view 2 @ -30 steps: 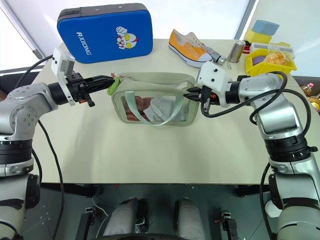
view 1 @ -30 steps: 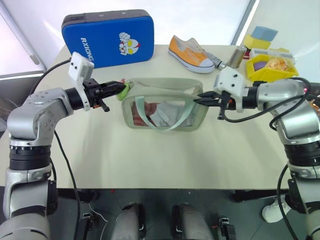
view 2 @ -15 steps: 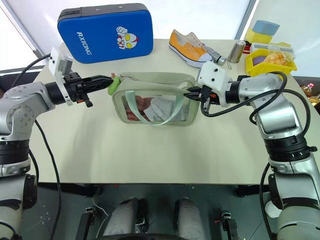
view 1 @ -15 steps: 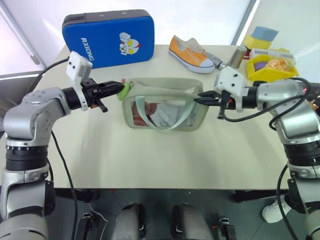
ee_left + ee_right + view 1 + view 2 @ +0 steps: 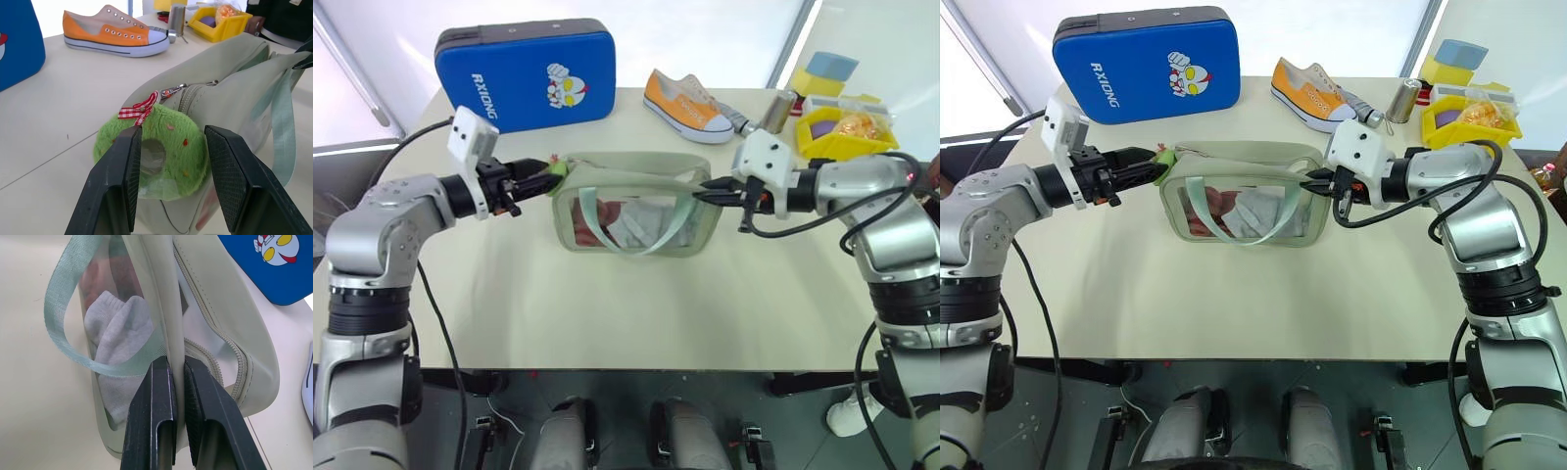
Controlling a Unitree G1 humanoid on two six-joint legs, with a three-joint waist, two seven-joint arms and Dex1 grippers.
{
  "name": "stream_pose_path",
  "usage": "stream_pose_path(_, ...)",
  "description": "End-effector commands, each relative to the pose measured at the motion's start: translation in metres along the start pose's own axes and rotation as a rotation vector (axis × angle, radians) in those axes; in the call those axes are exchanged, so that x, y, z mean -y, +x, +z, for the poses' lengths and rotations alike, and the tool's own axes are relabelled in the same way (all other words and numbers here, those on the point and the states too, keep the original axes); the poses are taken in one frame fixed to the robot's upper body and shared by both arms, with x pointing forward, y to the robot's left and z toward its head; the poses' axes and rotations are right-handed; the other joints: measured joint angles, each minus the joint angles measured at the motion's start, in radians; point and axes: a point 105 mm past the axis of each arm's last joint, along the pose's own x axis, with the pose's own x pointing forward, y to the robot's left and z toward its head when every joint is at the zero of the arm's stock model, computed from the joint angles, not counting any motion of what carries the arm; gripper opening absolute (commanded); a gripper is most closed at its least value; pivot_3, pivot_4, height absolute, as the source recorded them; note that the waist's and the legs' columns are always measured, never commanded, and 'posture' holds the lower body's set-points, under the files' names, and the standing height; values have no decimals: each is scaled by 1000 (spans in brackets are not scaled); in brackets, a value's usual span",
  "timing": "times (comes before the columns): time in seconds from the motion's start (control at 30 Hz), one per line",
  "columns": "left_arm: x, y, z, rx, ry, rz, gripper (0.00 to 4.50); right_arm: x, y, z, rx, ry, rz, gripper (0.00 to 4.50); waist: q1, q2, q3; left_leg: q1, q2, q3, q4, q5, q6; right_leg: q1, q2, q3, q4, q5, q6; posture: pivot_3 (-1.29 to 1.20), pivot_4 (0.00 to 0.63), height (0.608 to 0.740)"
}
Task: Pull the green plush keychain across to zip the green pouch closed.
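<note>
Left eye view: the green pouch (image 5: 637, 204) stands upright near the middle of the tabletop (image 5: 607, 313), clear window toward the near edge, mint strap looped over its face. The green plush keychain (image 5: 555, 169) hangs at the pouch's end nearest the tabletop's left edge, with the left hand (image 5: 540, 174) right at it. The right hand (image 5: 702, 191) meets the pouch's opposite end. Toward the far edge lie a blue hard case (image 5: 527, 73) at the left corner, an orange shoe (image 5: 686, 104) mid-edge, and a yellow bin (image 5: 843, 132) at the right corner. Right eye view: same layout; the zipper line along the top is too fine to read from here. Left wrist view: the two black fingers (image 5: 117, 186) stand open at the plush, so this hand is released and grasps nothing; the red gingham bow and metal clip lead to a slider sitting at the very end of the zipper track. Right wrist view: the fingers (image 5: 156, 421) are clenched on the pouch's end wall, pinching fabric between them; the visible zipper stretch looks open. Judgement: the zip appears still open and the keychain let go; what seems left is gripping the keychain again and pulling the zip across to close it.
</note>
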Motion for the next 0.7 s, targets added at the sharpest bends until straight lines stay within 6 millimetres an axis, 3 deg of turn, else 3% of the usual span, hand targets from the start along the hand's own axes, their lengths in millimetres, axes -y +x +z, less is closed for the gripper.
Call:
stream_pose_path(0.03, 2, -1, 3, 12, 18, -2, 2149, 7, -4, 14, 33, -42, -31, 208, 0, 0, 0, 0, 0, 0, 0, 0, 0, 0, 0, 0, 0, 0, 0, 0, 150, 740)
stream_pose_path(0.43, 4, -2, -1, -6, 16, -17, 2149, 7, -2, 16, 41, -42, -33, 208, 0, 0, 0, 0, 0, 0, 0, 0, 0, 0, 0, 0, 0, 0, 0, 0, 150, 740)
stream_pose_path(0.6, 4, -1, 2, 5, 18, -22, 43, 7, -2, 17, 42, -41, -35, 208, 0, 0, 0, 0, 0, 0, 0, 0, 0, 0, 0, 0, 0, 0, 0, 0, 150, 740)
stream_pose_path(0.7, 1, 0, 10, 25, 36, -10, 43, 7, -2, 17, 40, -40, -35, 208, 0, 0, 0, 0, 0, 0, 0, 0, 0, 0, 0, 0, 0, 0, 0, 0, 150, 740)
